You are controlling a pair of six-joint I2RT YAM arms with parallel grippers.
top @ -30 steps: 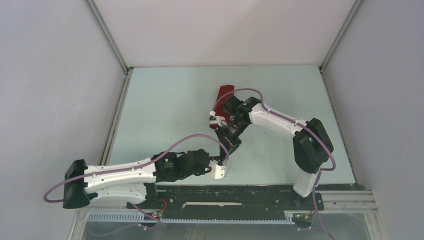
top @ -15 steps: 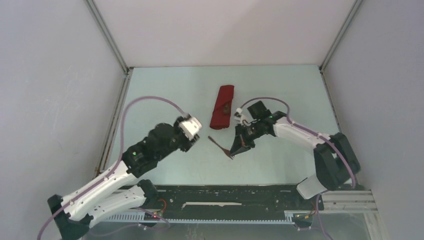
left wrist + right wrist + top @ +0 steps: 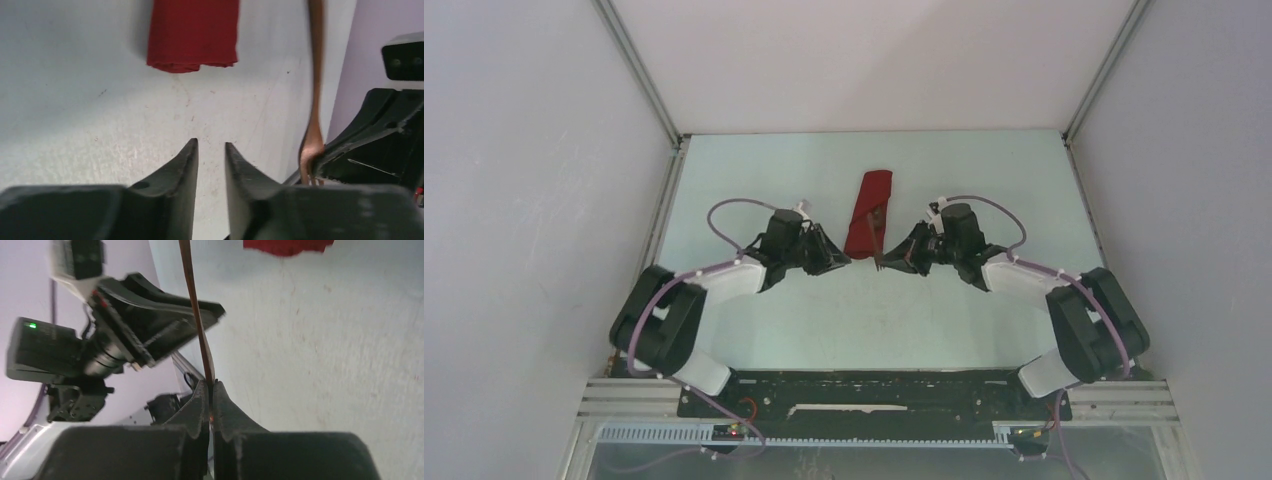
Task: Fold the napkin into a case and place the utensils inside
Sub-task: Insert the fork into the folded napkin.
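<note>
The napkin is folded into a narrow dark red case point(image 3: 869, 212) lying on the table at mid-back. Its near end shows in the left wrist view point(image 3: 192, 35) and at the top edge of the right wrist view point(image 3: 287, 246). My right gripper point(image 3: 896, 262) is shut on the tine end of the brown fork point(image 3: 196, 315), whose handle points toward the case's near end point(image 3: 315, 90). My left gripper point(image 3: 837, 258) faces it from the left, just short of the case, with its jaws point(image 3: 211, 146) a narrow gap apart and empty. I cannot make out the spoon.
The pale table point(image 3: 764, 190) is walled by grey panels on the left, back and right. The two grippers sit close, tips nearly facing. The left arm's wrist point(image 3: 150, 325) fills the left of the right wrist view. A black rail point(image 3: 874, 385) runs along the near edge.
The left arm swung from the front up to the left of the case's near end. The right gripper carried the fork from the table's middle up to the case's near end.
</note>
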